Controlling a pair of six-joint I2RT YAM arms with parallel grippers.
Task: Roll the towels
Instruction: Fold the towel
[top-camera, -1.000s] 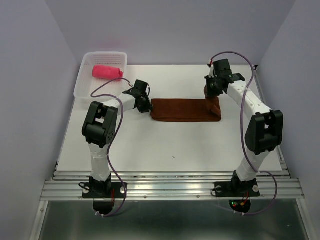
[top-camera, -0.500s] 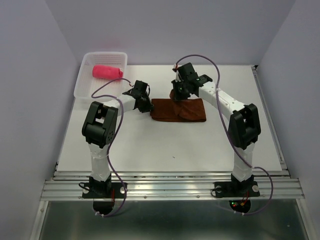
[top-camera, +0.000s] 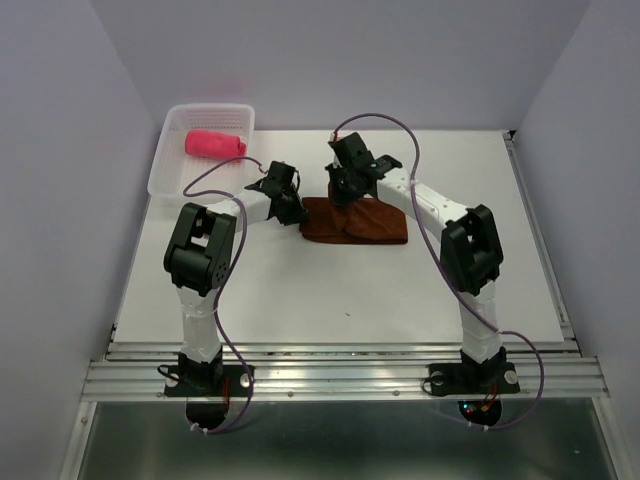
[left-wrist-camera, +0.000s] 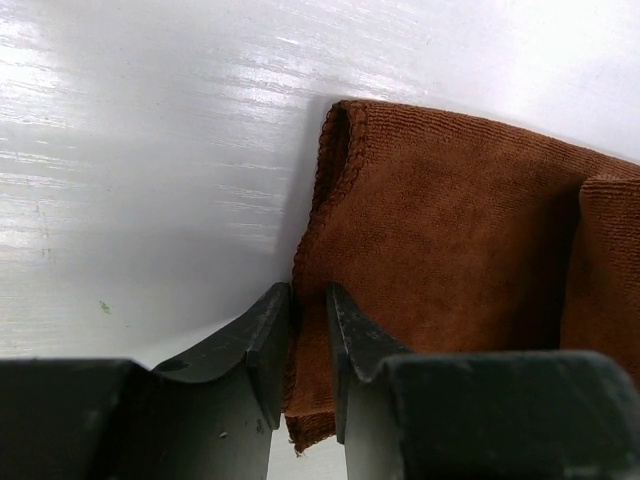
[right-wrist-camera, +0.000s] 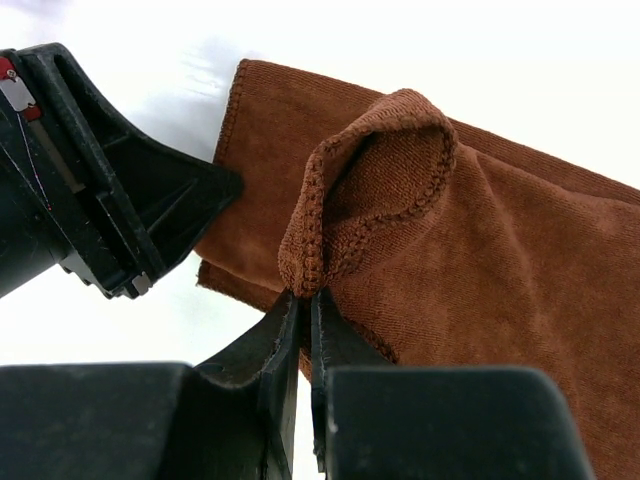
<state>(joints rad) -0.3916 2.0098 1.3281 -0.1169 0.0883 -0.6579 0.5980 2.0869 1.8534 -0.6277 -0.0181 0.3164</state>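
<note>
Towel (top-camera: 380, 228), rust brown, half folded; left tool (left-wrist-camera: 308, 330) clamps edge, right tool (right-wrist-camera: 305, 320) clamps raised corner.

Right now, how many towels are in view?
2. The pink towel lies in the white basket at far left. The brown towel lies on the table mid-scene, its left edge pinched by the left tool and a folded-over part by the right tool. No others show.
</note>
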